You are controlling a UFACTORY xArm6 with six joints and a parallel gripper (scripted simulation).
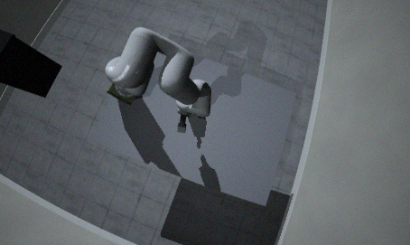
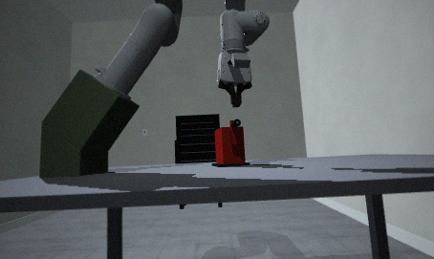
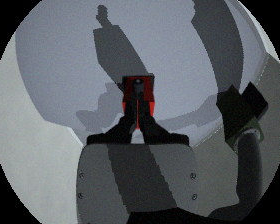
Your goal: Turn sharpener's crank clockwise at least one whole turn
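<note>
The red pencil sharpener (image 2: 229,147) (image 3: 138,83) stands on the grey table (image 2: 239,188) (image 1: 253,133). Its dark crank knob (image 2: 235,122) sits at the top of the red body. My gripper (image 2: 235,102) (image 3: 137,99) (image 1: 181,124) points straight down and hangs a short way above the knob, clear of it. Its fingers are shut together with nothing between them. In the wrist view the shut fingers cover the middle of the sharpener but not the knob. In the overhead view the arm hides the sharpener.
The arm's green base block (image 2: 81,131) (image 1: 119,93) stands at the table's left side. A black slatted rack (image 2: 196,138) stands behind the table. A dark box (image 1: 27,65) and a dark floor patch (image 1: 217,214) lie off the table. A pale wall (image 2: 373,83) is at the right.
</note>
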